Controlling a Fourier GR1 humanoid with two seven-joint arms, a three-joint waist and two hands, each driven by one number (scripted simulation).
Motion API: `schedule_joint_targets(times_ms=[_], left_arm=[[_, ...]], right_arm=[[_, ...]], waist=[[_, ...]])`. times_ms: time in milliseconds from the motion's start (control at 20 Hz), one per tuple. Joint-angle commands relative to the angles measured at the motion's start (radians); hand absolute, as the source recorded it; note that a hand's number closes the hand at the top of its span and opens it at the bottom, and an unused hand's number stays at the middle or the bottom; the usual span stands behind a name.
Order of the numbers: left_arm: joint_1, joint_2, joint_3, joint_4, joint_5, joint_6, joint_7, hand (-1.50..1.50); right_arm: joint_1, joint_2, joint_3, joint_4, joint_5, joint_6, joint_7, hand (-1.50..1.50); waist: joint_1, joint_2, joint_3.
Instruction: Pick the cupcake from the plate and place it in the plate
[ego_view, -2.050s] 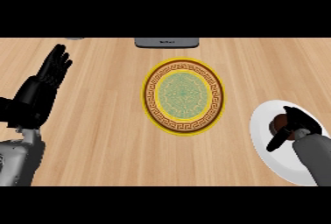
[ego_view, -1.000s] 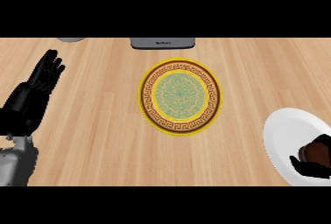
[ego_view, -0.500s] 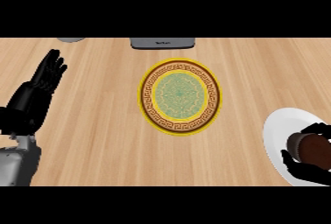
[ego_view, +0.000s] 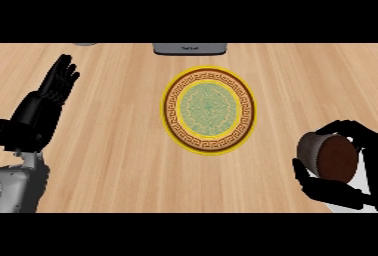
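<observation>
Nearest to me, at the lower right, my right hand (ego_view: 328, 192) is curled round the cupcake (ego_view: 336, 160), fingers over its top side and thumb beneath. It sits tilted in my grasp, dark top turned up and to the right, pale wrapper toward the left, and looks lifted off the white plate (ego_view: 366, 183), of which only a sliver shows beside my wrist. The move ahead turns on one direction: the patterned plate (ego_view: 210, 149) lies up and to the left of the cupcake, apart from it, with bare wood between. My right hand is the nearer one. My left hand (ego_view: 40, 112) rests open at the left edge, fingers up. Farthest off, a grey object (ego_view: 190, 48) sits beyond the patterned plate.
</observation>
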Motion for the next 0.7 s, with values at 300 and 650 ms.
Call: schedule_joint_targets(times_ms=[300, 650], left_arm=[[-0.005, -0.014, 0.001, -0.035, 0.001, -0.017, 0.043, 0.00], [-0.002, -0.026, 0.003, -0.026, -0.014, -0.025, 0.008, 0.00]], right_arm=[[-0.445, 0.291, 0.132, 0.263, 0.102, 0.084, 0.154, 1.50], [-0.651, 0.482, 0.094, 0.633, 0.120, 0.026, 0.104, 1.50]], waist=[[0.021, 0.003, 0.001], [0.020, 0.005, 0.001]])
